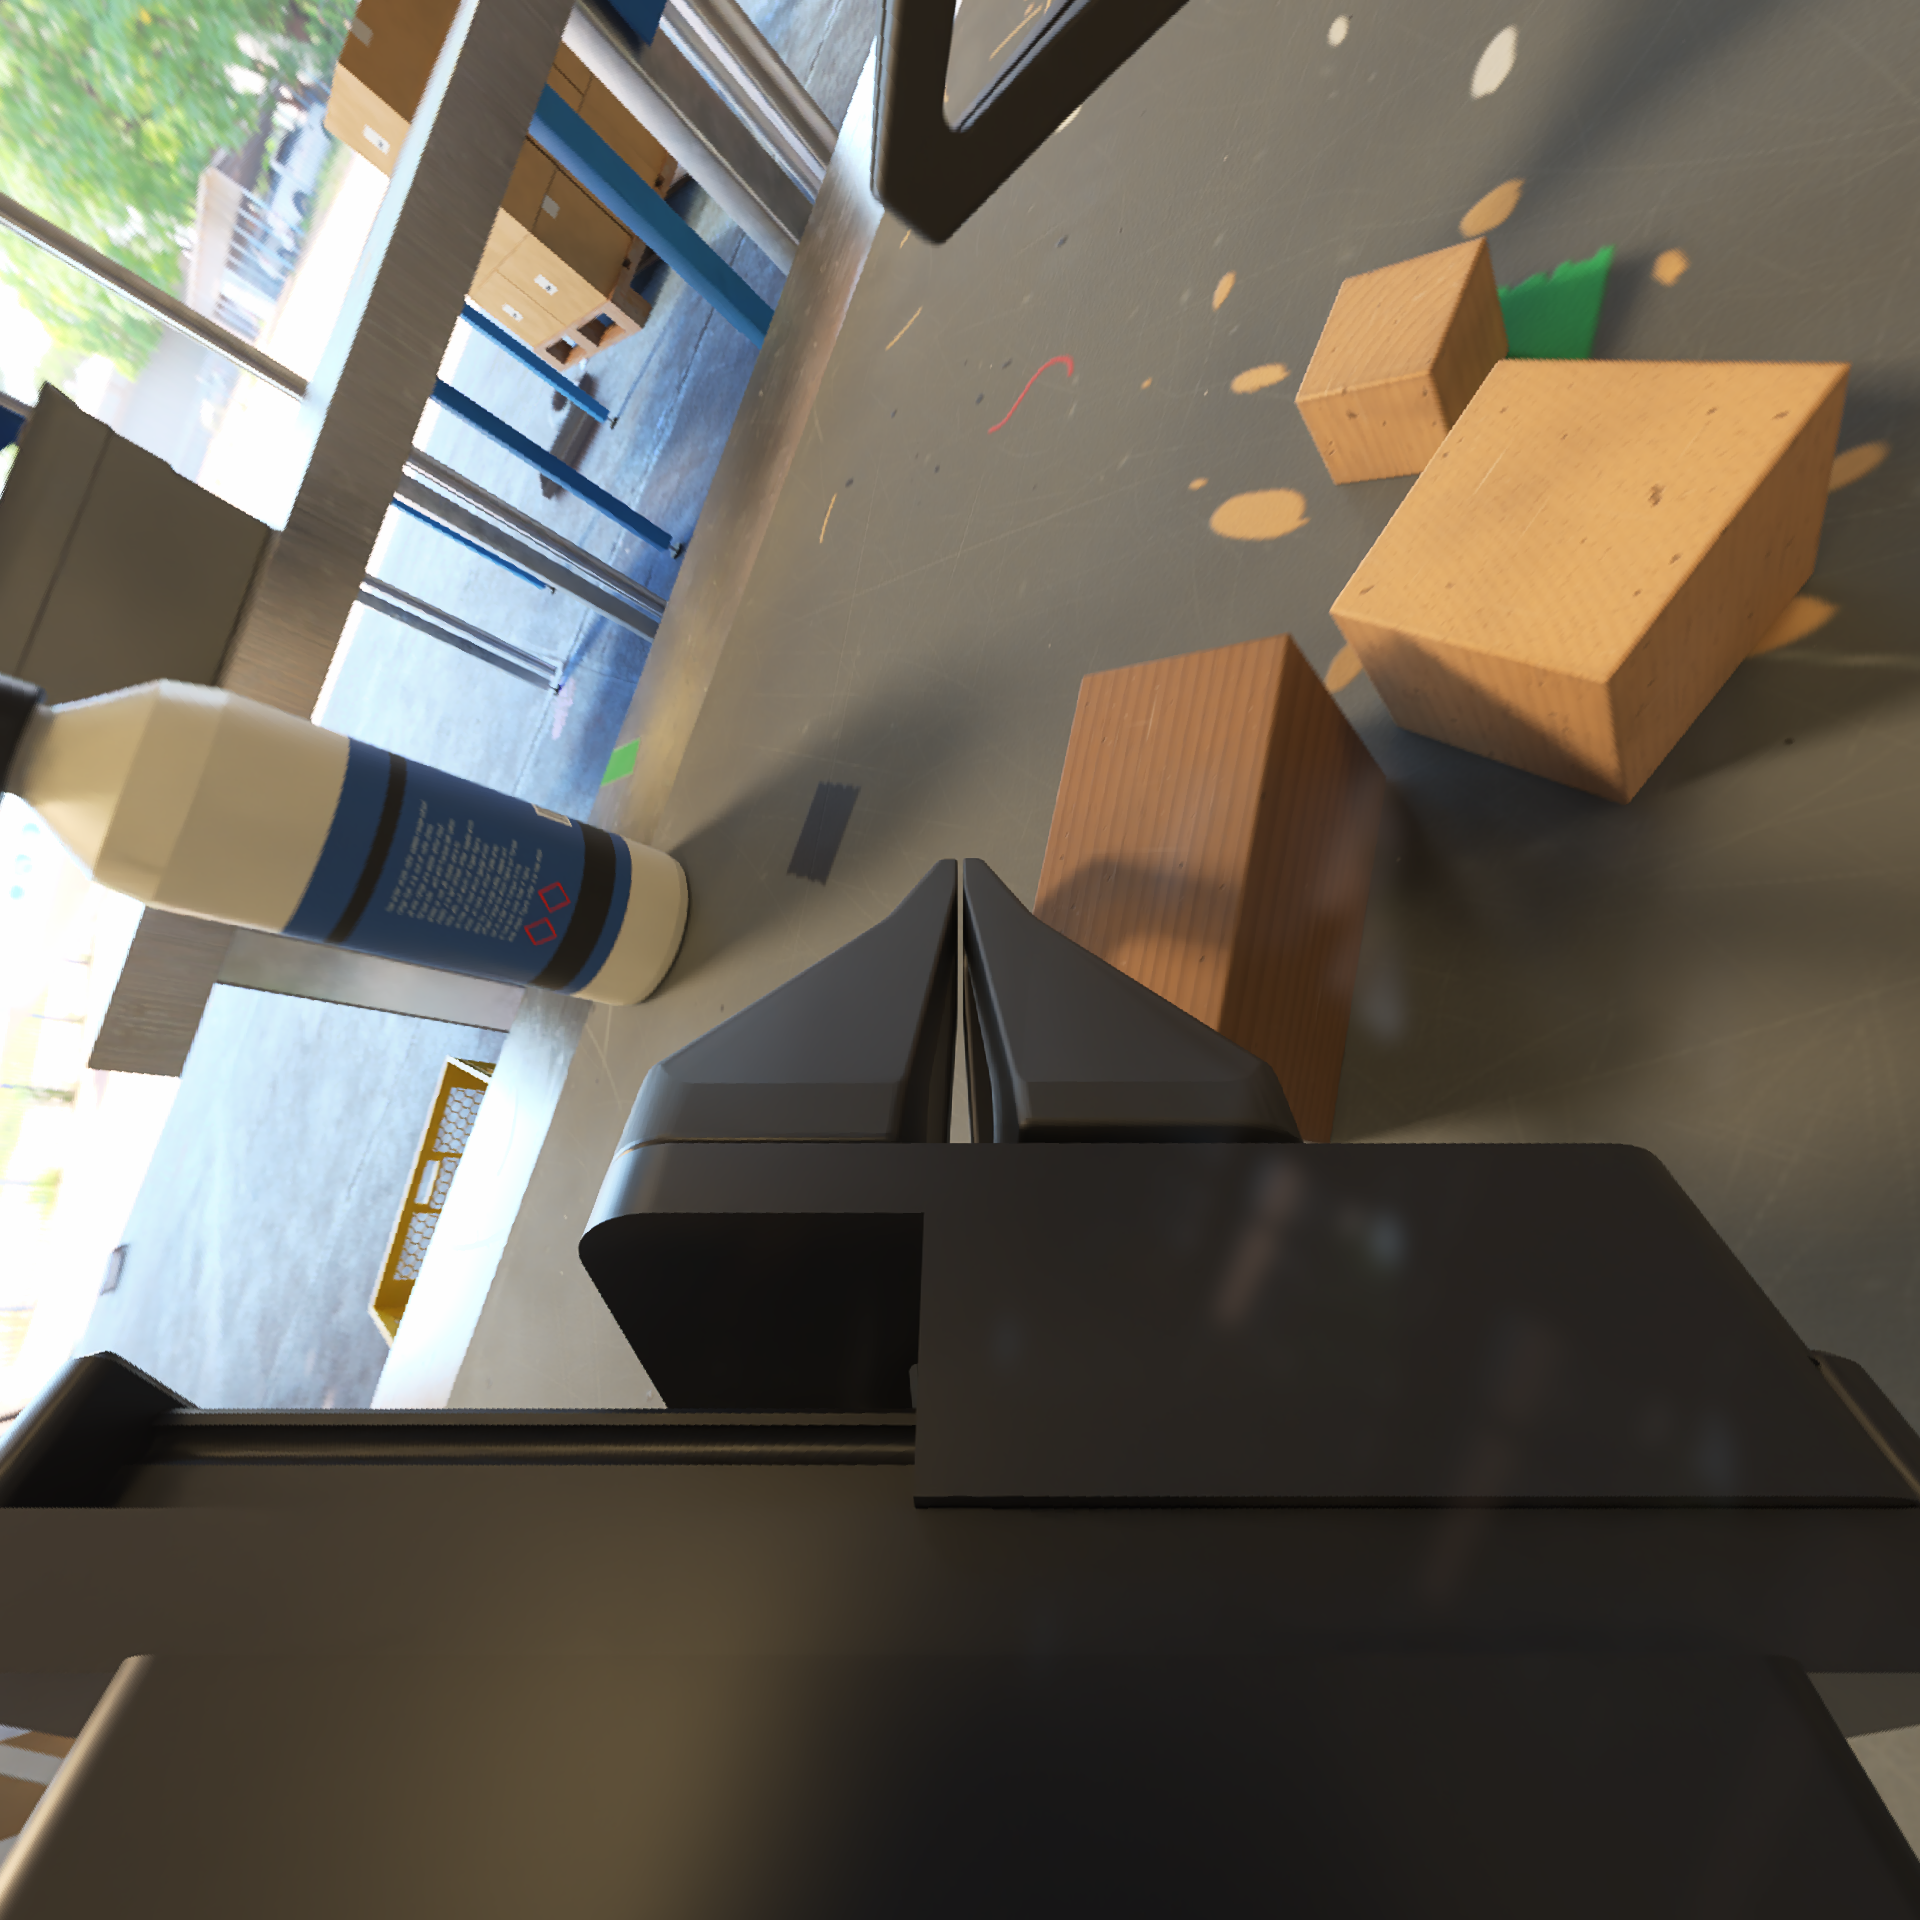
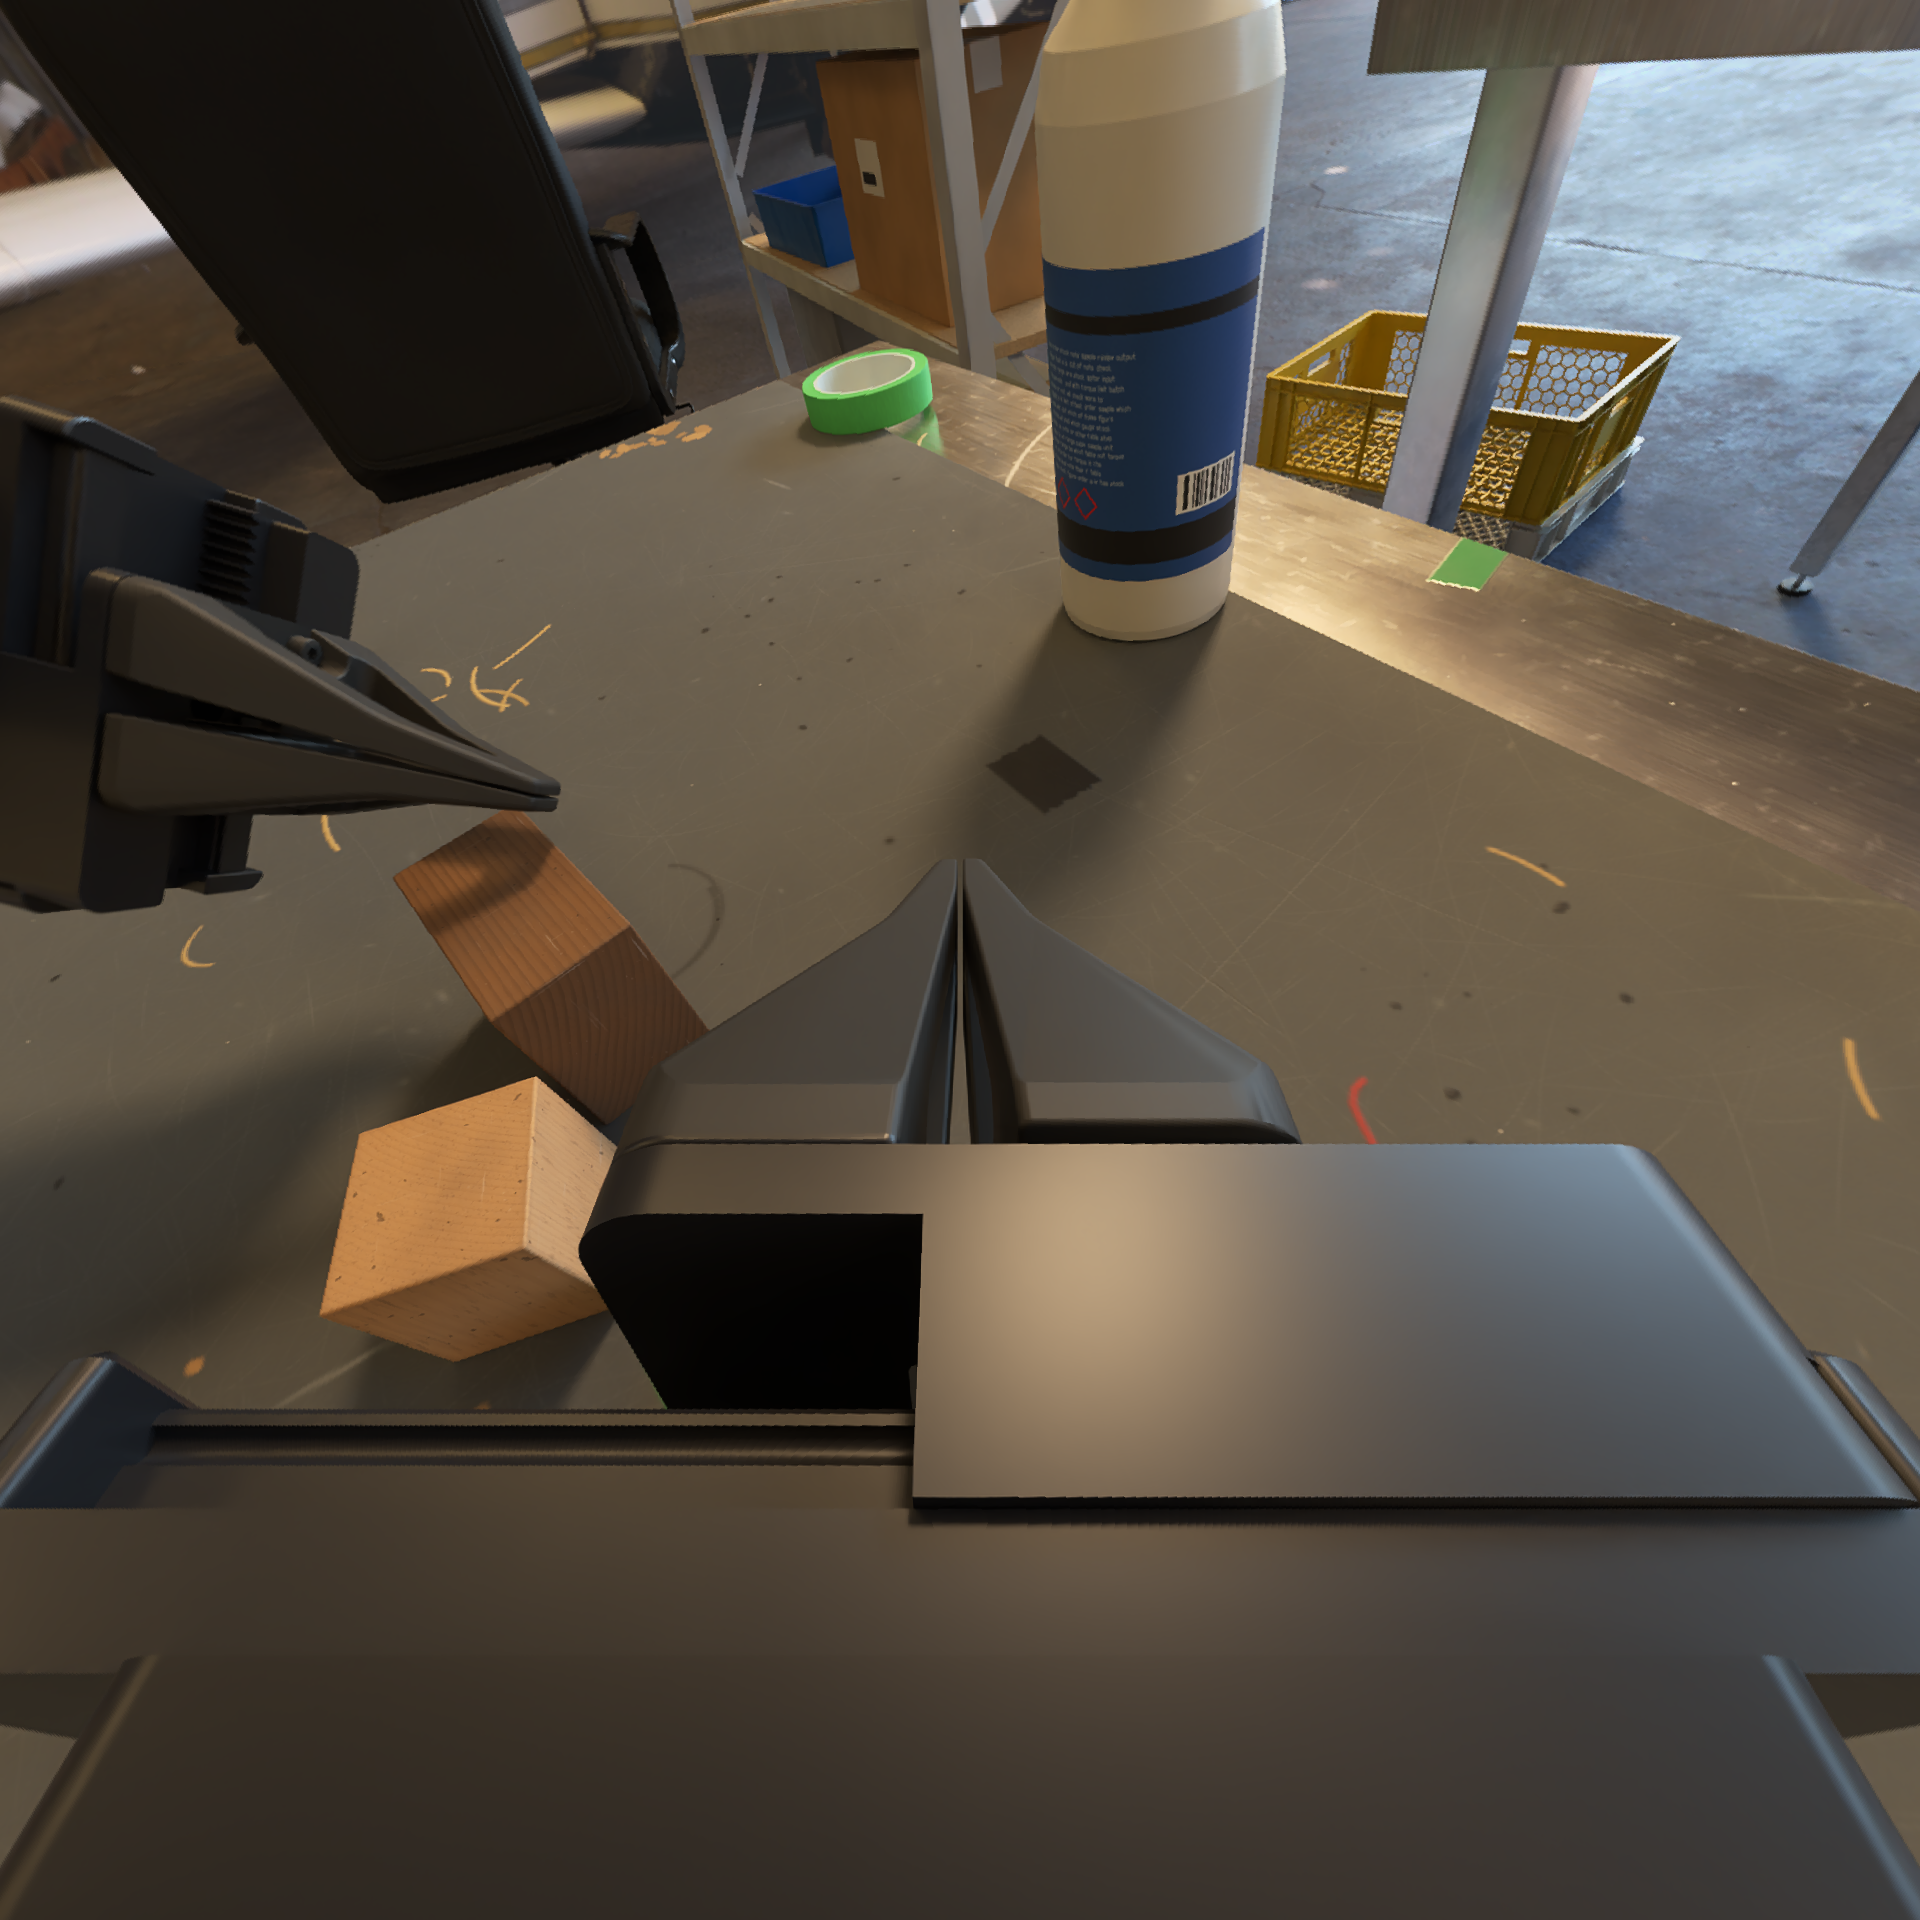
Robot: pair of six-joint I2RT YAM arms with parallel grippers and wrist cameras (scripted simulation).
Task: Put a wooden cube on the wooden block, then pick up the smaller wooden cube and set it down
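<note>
Left gripper: fingers closed, empty, near dark brown wooden block.
Right gripper: fingers closed, empty.
Advice: open wide, square fingers to small pale wooden cube.

I see grey scuffed table | yellow crate 1 o'clock on concrete floor | shelving 12 o'clock | daylight

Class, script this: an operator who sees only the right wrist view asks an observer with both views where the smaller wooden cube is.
Operator: I see one pale wooden cube and a darker brown wooden block. Where is the smaller cube?
Observer: The smaller pale wooden cube sits on the grey table, close beside that cube, outside your frame.
Operator: Is anything near it?
Observer: A bright green object pokes out from behind it, partly hidden.
</note>
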